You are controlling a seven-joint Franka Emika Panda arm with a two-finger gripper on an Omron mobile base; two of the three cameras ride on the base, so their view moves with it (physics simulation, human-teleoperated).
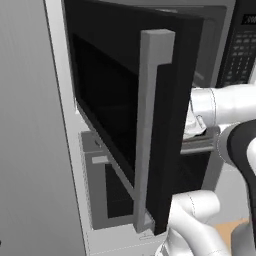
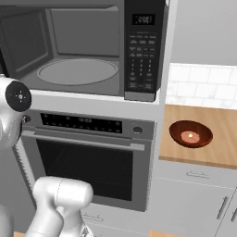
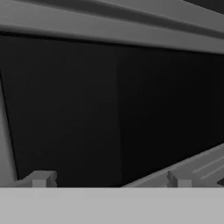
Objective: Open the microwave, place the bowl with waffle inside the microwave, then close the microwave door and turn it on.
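- While the microwave door (image 1: 150,125) stood swung out toward the cameras, the microwave (image 2: 83,51) showed its grey interior and the round turntable (image 2: 77,71), bare of any dish, in the right base view.
- Its black keypad panel (image 2: 143,51) ran down the right side of the cavity, with a small lit display at the top.
- From the left base view, the door appeared as a wide black slab with dark glass, its grey vertical handle (image 1: 150,130) facing the camera and running from near the door's top to its bottom edge.
- On the wooden counter (image 2: 217,139) to the right of the appliance column sat the bowl (image 2: 190,134), small, glossy and reddish-brown, well apart from the microwave and lower than it.
- Inside the bowl lay the waffle (image 2: 190,137), a pinkish-orange round at the centre.
- Below the microwave was the silver oven (image 2: 88,157), shut, with a horizontal bar handle and a dark control strip.
- Behind the counter rose a white tiled wall (image 2: 199,85); under it were pale cabinet fronts.
- Seen through the hand view, the gripper (image 3: 109,181) had its two finger tips spread wide at the bottom of the frame, with nothing between them, facing a dark glass surface with a grey band above it.
- Which dark pane that was could not be told from the hand view alone.
- White arm links crossed the right of the left base view, just beside the door's free edge.
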